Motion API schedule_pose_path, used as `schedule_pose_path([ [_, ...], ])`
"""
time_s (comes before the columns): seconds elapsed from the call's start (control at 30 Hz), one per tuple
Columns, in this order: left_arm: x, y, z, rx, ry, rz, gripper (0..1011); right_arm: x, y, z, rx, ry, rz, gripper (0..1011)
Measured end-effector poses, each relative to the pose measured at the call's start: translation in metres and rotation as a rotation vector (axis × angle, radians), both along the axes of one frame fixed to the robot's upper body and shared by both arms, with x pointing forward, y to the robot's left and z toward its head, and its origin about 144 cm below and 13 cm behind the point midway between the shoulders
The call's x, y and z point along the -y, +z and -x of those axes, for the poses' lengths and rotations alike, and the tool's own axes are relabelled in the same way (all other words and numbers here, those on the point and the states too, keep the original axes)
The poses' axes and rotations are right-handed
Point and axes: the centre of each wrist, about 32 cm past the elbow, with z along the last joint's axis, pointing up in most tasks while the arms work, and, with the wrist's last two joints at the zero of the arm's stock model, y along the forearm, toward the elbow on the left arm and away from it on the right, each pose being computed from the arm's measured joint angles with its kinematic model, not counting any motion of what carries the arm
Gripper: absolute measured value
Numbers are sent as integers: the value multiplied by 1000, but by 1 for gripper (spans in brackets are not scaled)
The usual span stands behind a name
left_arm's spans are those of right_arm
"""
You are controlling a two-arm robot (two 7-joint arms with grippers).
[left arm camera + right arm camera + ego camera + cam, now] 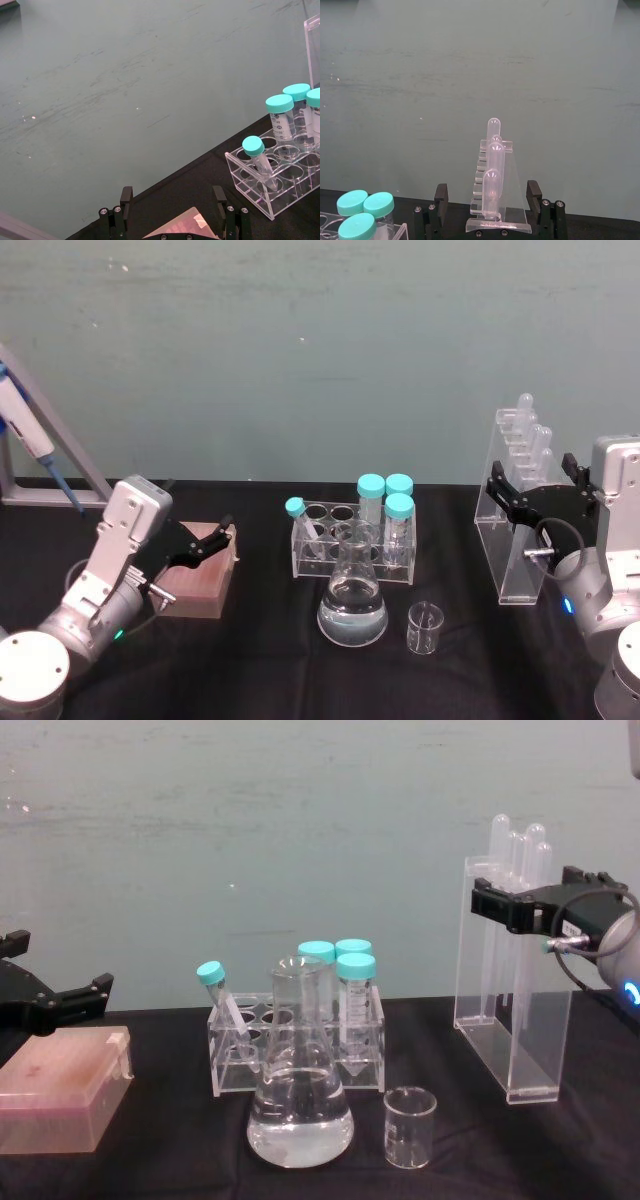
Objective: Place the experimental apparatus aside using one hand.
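The tall clear acrylic stand [520, 540] with round-topped tubes stands upright at the right of the black table, also seen in the chest view [510, 1020]. My right gripper [537, 487] is open, and its fingers point at the stand, short of it [540, 898]. The right wrist view shows the stand [493, 165] beyond the two fingers of that gripper [487, 195]. A conical flask [352, 605] holding clear liquid and a small beaker [424, 628] sit at centre front. My left gripper [205, 540] is open at the left.
A clear rack [355, 540] of teal-capped tubes stands behind the flask [300, 1105]. A pink box [195, 575] lies under the left gripper [172, 200]. A blue pipette [30, 440] hangs on a stand at the far left. A teal wall closes the back.
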Motion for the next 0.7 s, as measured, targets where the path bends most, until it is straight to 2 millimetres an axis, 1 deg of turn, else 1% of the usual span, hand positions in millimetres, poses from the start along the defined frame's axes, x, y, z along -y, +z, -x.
schedule_pose_path([
  [0.7, 0, 0, 0, 0, 0, 0, 1000, 2, -1, -4, 0, -1, -3, 1000],
])
